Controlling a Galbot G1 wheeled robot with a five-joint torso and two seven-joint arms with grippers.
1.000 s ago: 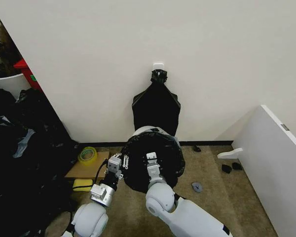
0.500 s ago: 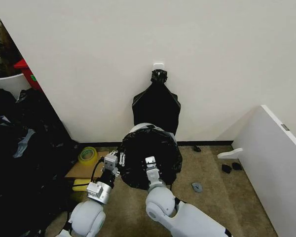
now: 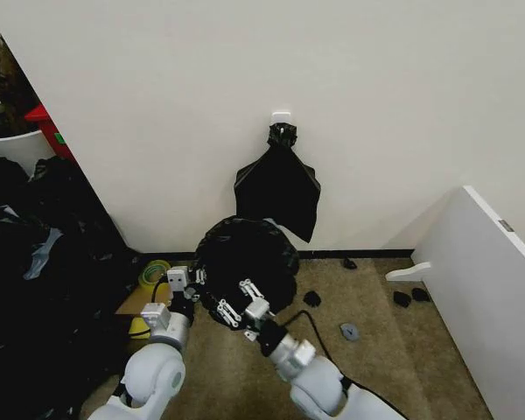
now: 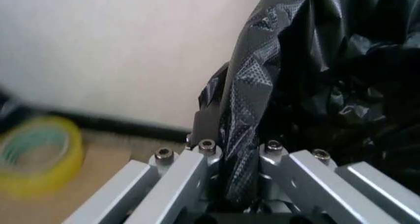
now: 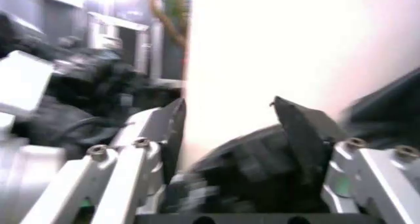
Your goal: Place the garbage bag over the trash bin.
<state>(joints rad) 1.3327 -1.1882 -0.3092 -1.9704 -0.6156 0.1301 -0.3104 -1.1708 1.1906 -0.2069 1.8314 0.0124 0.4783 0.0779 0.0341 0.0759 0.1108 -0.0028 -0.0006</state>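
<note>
Left gripper [image 4: 226, 194] pinching garbage bag [image 3: 245, 262], right gripper [image 5: 229, 121] spread

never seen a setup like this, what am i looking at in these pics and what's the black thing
This is a two-armed wheeled robot. The wide picture comes from its head camera, looking down at the floor by a wall; the other two come from cameras on its wrists.

The black thing is a garbage bag stretched over a trash bin, which it hides here. The left gripper is shut on a fold of the bag, as the left wrist view shows. The right gripper is open at the bag's near edge, holding nothing.

On the floor beside it lie a tape roll and cardboard. Another black bag hangs on the wall.
</note>
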